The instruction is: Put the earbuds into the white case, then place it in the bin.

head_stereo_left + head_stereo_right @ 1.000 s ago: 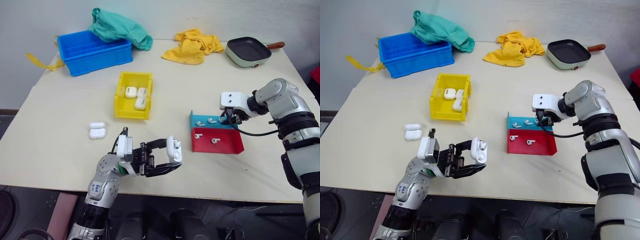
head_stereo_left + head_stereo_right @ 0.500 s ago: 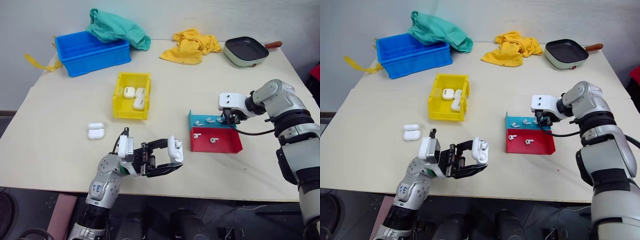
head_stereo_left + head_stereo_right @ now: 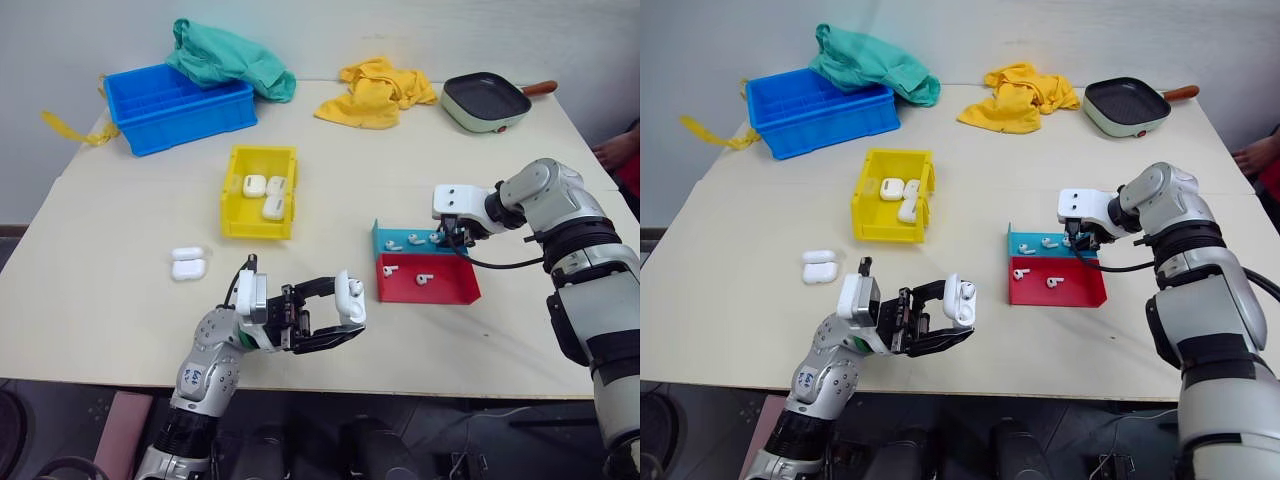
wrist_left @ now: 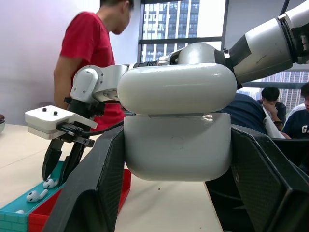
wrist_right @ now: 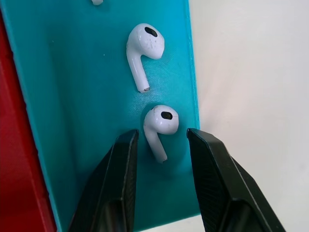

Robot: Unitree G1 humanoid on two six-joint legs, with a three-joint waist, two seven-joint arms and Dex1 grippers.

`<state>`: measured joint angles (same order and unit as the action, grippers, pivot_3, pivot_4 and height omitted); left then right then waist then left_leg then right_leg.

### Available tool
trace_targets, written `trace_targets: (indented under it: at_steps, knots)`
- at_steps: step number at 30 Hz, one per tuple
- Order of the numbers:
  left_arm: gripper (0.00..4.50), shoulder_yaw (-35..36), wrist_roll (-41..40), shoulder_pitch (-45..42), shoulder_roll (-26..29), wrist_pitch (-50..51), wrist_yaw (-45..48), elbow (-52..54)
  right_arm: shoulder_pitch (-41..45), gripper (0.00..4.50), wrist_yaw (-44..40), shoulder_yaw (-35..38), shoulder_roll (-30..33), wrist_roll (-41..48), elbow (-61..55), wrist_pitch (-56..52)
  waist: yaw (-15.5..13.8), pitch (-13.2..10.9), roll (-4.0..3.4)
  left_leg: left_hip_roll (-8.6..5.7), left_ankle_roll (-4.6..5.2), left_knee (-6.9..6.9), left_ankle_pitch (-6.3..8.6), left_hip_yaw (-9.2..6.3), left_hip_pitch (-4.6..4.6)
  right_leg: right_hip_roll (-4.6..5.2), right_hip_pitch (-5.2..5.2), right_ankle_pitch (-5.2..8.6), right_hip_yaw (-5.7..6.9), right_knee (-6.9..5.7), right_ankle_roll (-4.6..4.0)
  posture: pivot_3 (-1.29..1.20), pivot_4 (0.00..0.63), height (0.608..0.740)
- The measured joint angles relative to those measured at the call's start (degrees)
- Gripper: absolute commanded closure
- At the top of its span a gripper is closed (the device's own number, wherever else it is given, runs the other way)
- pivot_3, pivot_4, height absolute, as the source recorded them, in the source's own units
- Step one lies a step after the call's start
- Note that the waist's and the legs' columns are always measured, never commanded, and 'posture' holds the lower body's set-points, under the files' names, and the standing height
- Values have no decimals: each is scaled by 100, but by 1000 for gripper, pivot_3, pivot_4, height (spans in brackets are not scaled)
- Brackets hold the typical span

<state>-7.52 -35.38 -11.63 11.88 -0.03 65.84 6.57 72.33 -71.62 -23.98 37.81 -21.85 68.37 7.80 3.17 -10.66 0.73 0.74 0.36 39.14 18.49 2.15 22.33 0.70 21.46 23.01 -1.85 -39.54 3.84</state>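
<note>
Nothing moved; left fingers (image 4: 101,193) hide white case (image 4: 176,150) sides.

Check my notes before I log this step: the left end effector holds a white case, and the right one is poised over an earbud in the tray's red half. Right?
Not quite. The left end effector does hold the white case, but the right end effector straddles an earbud in the tray's teal half, not the red one. The right wrist view shows this.

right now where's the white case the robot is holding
In the left eye view the white case sits clamped in the left gripper, over the table's near edge, left of the teal-and-red tray.
</note>
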Motion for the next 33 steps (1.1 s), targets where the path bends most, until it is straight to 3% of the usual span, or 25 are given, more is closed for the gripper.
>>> trace_targets:
  at_steps: [33]
  knots:
    - [1722, -28, 0, 64, 21, 5, -123, 166, 95, 2906, 172, 294, -165, -115, 347, -57, 8, 0, 0, 0, -3, 4, -2, 0, -6, 0, -6, 0, -1, -8, 0, 0, 150, 740]
